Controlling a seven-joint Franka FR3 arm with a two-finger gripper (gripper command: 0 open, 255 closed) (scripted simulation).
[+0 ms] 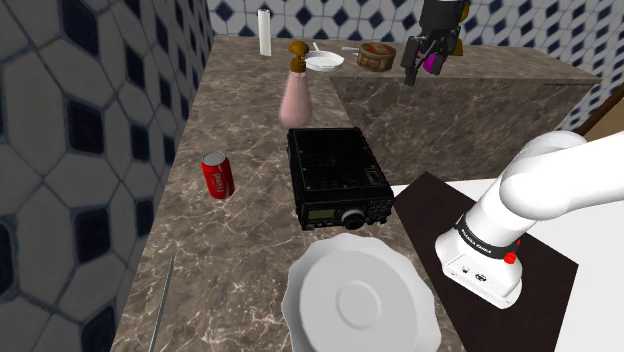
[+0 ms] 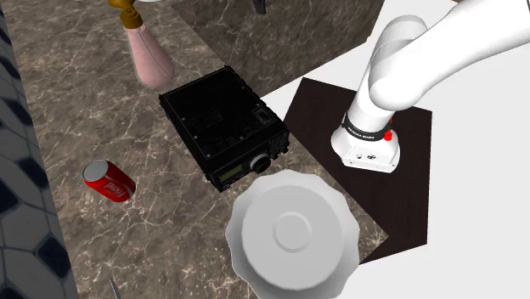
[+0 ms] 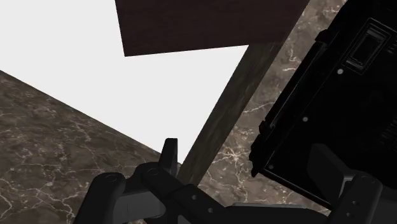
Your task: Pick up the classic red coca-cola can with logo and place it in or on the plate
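Observation:
The red cola can [image 1: 218, 175] stands upright on the marbled counter, near the tiled wall; it also shows in the second exterior view [image 2: 109, 181]. A white scalloped plate [image 1: 360, 300] sits at the counter's near end [image 2: 291, 234]. My black gripper [image 1: 422, 60] hangs high above the raised back counter, far from can and plate. In the wrist view its fingers [image 3: 168, 156] stand apart with nothing between them, so the gripper [image 3: 248, 168] is open, looking down on the counter edge and the black radio [image 3: 331, 95].
A black radio [image 1: 335, 178] stands between can and arm stand [image 2: 225, 127]. A pink bottle [image 1: 296, 95] stands behind it. A paper roll [image 1: 264, 33], a white pan [image 1: 323, 62] and a brown tin [image 1: 377, 55] sit at the back. The arm's base rests on a dark mat [image 1: 440, 200].

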